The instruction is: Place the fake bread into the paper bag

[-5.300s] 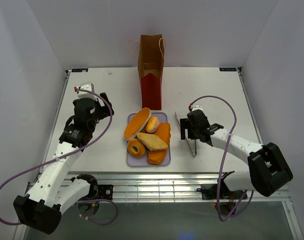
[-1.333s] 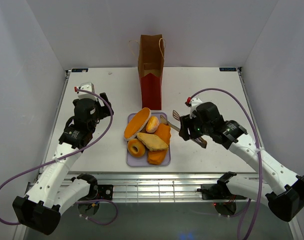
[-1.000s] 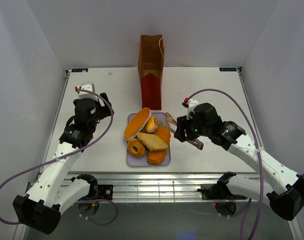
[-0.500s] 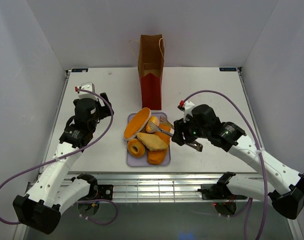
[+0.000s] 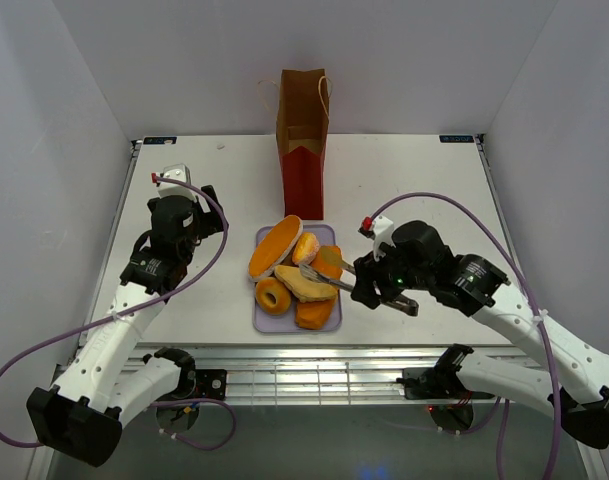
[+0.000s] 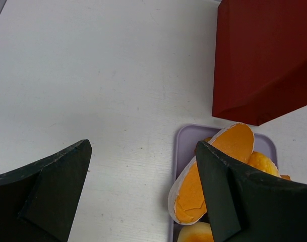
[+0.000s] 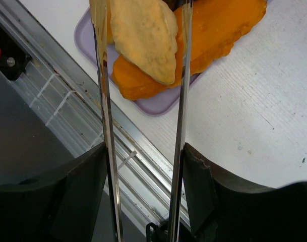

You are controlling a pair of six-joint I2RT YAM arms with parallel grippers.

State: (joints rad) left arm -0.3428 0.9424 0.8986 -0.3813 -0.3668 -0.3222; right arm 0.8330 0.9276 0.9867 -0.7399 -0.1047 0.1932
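The paper bag (image 5: 302, 150) stands upright behind the lavender tray (image 5: 261, 322); its red base shows in the left wrist view (image 6: 264, 55). The tray holds the fake bread: a long oval loaf (image 5: 274, 246), a bun (image 5: 305, 247), a ring donut (image 5: 273, 295), a tan wedge (image 5: 302, 283) and orange loaves (image 5: 314, 312). My right gripper (image 5: 379, 285) holds metal tongs (image 5: 334, 275). The tongs' arms (image 7: 182, 75) are spread above the wedge (image 7: 143, 35) and an orange loaf. My left gripper (image 5: 189, 225) is open and empty, above the table left of the tray (image 6: 181, 141).
The table's near edge and a metal rail (image 7: 67, 101) lie just below the tray (image 7: 153, 106). White walls enclose the table on three sides. A purple cable (image 5: 434, 200) loops off the right arm.
My right arm has carried the tongs left and nearer, from beside the tray to over it, with the arms now above the tan wedge and an orange loaf. The left arm has not moved.
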